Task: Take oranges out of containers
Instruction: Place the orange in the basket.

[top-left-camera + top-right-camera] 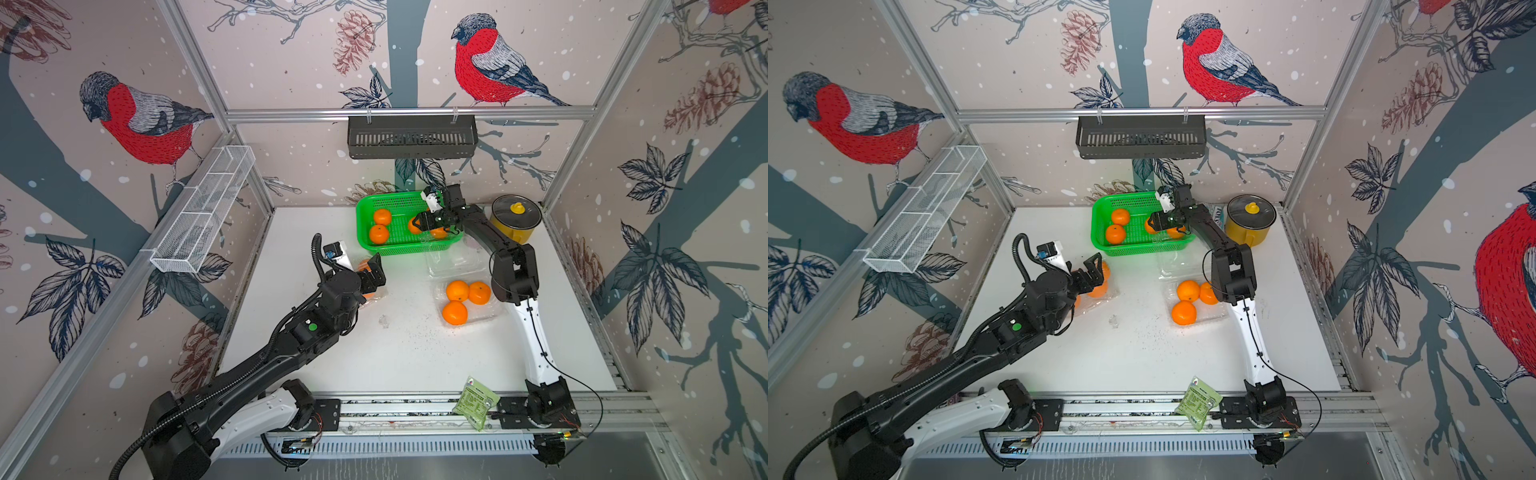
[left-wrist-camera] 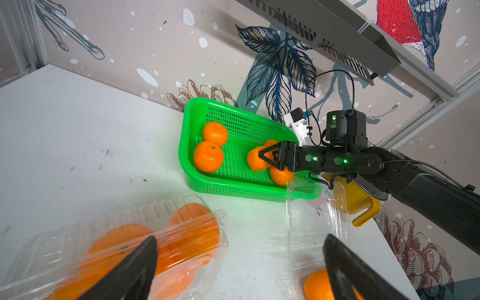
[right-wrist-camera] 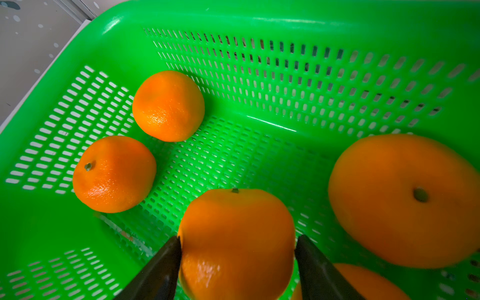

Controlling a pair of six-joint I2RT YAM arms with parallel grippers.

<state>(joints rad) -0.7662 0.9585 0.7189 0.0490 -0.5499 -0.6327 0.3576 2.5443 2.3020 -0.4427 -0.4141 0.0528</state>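
Right gripper [image 2: 267, 158] sat low inside the green basket [image 1: 360, 224] at the far side of the table [image 1: 374, 357], jaws straddling one orange [image 3: 235, 228]. Both fingertips lay right at its sides; could not tell if they were pinching or just off it. Four more oranges lay in the basket: two touching at its left end [image 1: 382, 217] [image 1: 378, 234], one to the right of the straddled orange [image 3: 405, 200], and one [image 3: 363, 283] by the gripper, partly hidden.

Open clear container [image 1: 490, 313] sat just near of the basket, right of centre, lid [image 1: 453, 262] folded back toward the basket. Three oranges were in its tray: two side by side [image 1: 457, 290] [image 1: 479, 293], and one nearer [image 1: 454, 312].

Second clear container [image 2: 78, 233] lay on the left, lid shut, with oranges [image 2: 194, 228] showing blurred through the plastic. Left gripper [image 2: 241, 237] hovered over its right end, jaws spread wide, nothing between them.

Yellow lidded pot [image 1: 515, 220] stood at the far right, beside the basket. Green packet [image 1: 476, 401] lay on the near rail.
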